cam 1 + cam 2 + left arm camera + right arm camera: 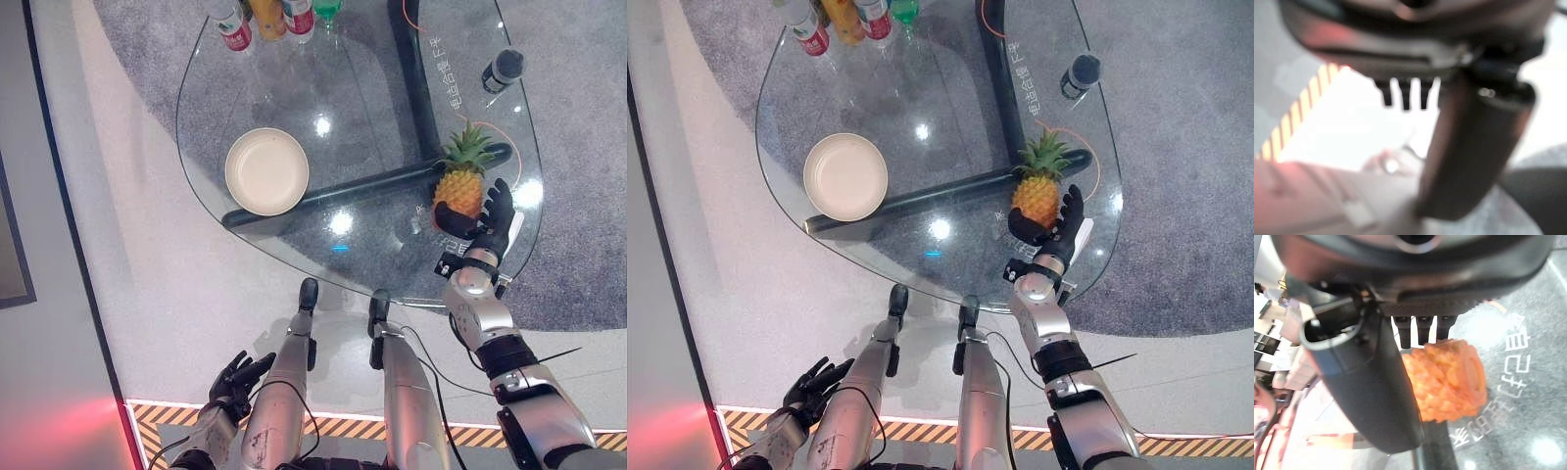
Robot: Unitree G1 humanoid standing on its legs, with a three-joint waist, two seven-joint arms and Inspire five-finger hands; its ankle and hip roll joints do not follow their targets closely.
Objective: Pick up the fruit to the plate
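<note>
1. The right robot hand (482, 227) was positioned over the right part of the glass worktop (294, 117), its fingers and thumb open beside the lower body of the pineapple (460, 188).
2. In the right wrist view, the thumb (1366, 387) lay along one side of the orange fruit body, and the fingertips (1422, 330) were close to it.
3. The pineapple stood upright by the open hand, green crown pointing away from the robot, close to the right edge of the worktop.
4. The left robot hand (233, 380) hung low beside the robot, off the worktop, above the floor near a yellow-and-black hazard stripe (333, 426). Its fingers were relaxed and slightly spread, grasping nothing.
5. The cream plate (266, 170) lay on the left part of the worktop, well apart from the pineapple, with nothing on it.
6. A dark bar of the frame (372, 182) ran beneath the glass between plate and pineapple.
7. Several bottles (263, 20) stood at the far edge of the worktop.
8. A dark cylindrical object (503, 69) lay near the far right edge.
</note>
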